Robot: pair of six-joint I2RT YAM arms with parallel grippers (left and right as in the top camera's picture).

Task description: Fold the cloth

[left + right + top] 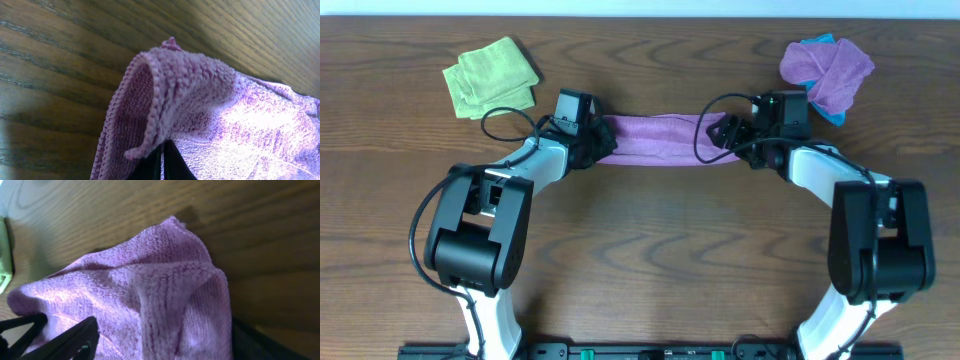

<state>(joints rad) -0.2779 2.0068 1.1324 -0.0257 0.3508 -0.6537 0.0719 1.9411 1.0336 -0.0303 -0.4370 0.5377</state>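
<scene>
A purple cloth (660,137) lies as a long narrow band across the middle of the wooden table (650,250), between my two grippers. My left gripper (597,141) is at its left end, and its fingers (162,161) are shut together on a turned-over corner of the cloth (200,90). My right gripper (725,133) is at the cloth's right end. Its fingers (160,342) stand wide apart, with a raised ridge of the cloth (165,295) between them.
A folded green cloth (490,75) lies at the back left; its edge shows in the right wrist view (4,255). A bunched purple cloth over a blue one (825,68) lies at the back right.
</scene>
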